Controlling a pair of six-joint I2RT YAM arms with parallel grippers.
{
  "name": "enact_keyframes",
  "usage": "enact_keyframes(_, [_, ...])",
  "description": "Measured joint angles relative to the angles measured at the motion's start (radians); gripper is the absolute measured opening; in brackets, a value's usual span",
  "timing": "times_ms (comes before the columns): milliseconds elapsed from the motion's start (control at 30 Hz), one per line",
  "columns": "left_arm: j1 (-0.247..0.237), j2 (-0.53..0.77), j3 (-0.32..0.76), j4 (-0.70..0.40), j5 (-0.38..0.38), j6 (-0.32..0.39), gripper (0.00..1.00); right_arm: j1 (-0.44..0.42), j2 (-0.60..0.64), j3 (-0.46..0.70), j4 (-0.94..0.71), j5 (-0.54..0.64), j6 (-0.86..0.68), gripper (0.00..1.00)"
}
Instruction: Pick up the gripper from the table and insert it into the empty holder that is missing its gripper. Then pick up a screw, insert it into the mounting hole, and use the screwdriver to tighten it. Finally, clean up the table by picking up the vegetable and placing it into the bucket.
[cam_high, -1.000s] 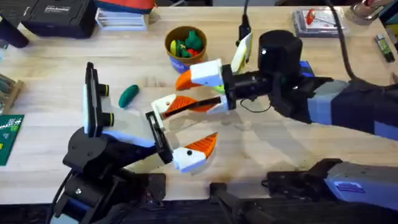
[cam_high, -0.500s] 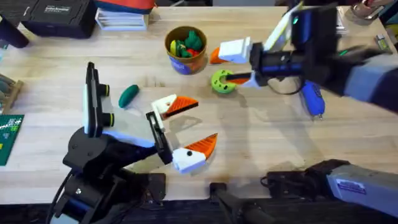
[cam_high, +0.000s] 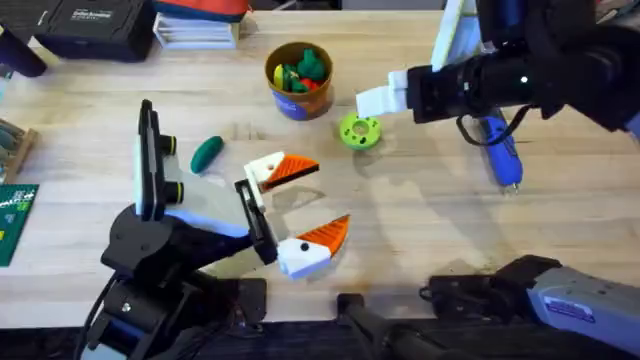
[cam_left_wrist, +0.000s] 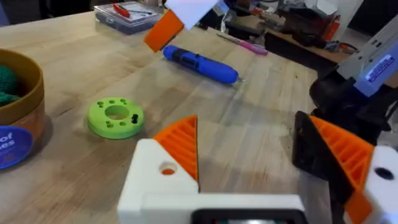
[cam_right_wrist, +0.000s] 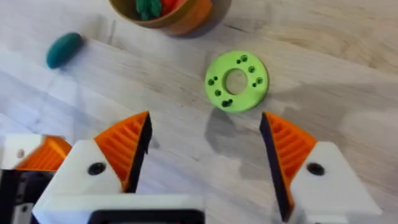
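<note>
My left gripper (cam_high: 295, 208) stands open at the table's middle. Each of its white holders carries an orange ribbed finger; the far holder (cam_high: 263, 170) has the orange gripper (cam_high: 295, 168) seated in it, and its mounting hole (cam_left_wrist: 166, 169) shows orange. My right gripper (cam_right_wrist: 205, 155) is open with nothing in it, hovering over the lime-green disc (cam_right_wrist: 236, 81); a small dark piece (cam_left_wrist: 134, 118) on that disc may be a screw. The blue screwdriver (cam_high: 500, 155) lies at the right. Left of the holder lies the dark green vegetable (cam_high: 207, 153). The bucket (cam_high: 285, 105) stands behind, holding toy food.
A clear box (cam_high: 510, 35) with small parts sits at the back right. Black cases (cam_high: 95, 25) and a stack of boxes line the back left. A green circuit board (cam_high: 15, 220) lies at the left edge. Bare wood stretches in front of the screwdriver.
My right gripper has drawn back from the left gripper's far holder and moved right and away, above the disc. The orange finger stayed in the holder. The left arm has not moved.
</note>
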Motion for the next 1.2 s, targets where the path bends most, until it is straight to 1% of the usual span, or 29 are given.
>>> enact_keyframes(100, [0.000, 0.000, 0.000, 0.000, 0.000, 0.000, 0.986, 0.000, 0.000, 0.000, -0.001, 0.020, -0.027, 0.994])
enact_keyframes(333, [0.000, 0.000, 0.000, 0.000, 0.000, 0.000, 0.986, 0.001, 0.025, 0.000, -0.030, 0.015, -0.077, 0.994])
enact_keyframes(367, [0.000, 0.000, 0.000, 0.000, 0.000, 0.000, 0.986, 0.001, 0.045, 0.000, -0.038, 0.014, -0.084, 0.942])
enact_keyframes(467, [0.000, 0.000, 0.000, 0.000, 0.000, 0.000, 0.986, 0.001, 0.057, 0.000, -0.039, 0.014, -0.086, 0.909])
enact_keyframes(600, [0.000, 0.000, 0.000, 0.000, 0.000, 0.000, 0.986, 0.011, 0.077, 0.000, -0.039, 0.015, -0.090, 0.818])
enact_keyframes(733, [0.000, 0.000, 0.000, 0.000, 0.000, 0.000, 0.986, 0.047, 0.108, 0.000, -0.039, 0.015, -0.107, 0.717])
enact_keyframes(833, [0.000, 0.000, 0.000, 0.000, 0.000, 0.000, 0.986, 0.080, 0.144, 0.000, -0.038, 0.016, -0.131, 0.693])
enact_keyframes(933, [0.000, 0.000, 0.000, 0.000, 0.000, 0.000, 0.986, 0.104, 0.187, 0.000, -0.037, 0.028, -0.142, 0.639])
enact_keyframes(1100, [0.000, 0.000, 0.000, 0.000, 0.000, 0.000, 0.986, 0.116, 0.241, 0.000, -0.017, 0.063, -0.154, 0.570])
enact_keyframes(1200, [0.000, 0.000, 0.000, 0.000, 0.000, 0.000, 0.986, 0.117, 0.257, 0.000, 0.010, 0.072, -0.157, 0.551])
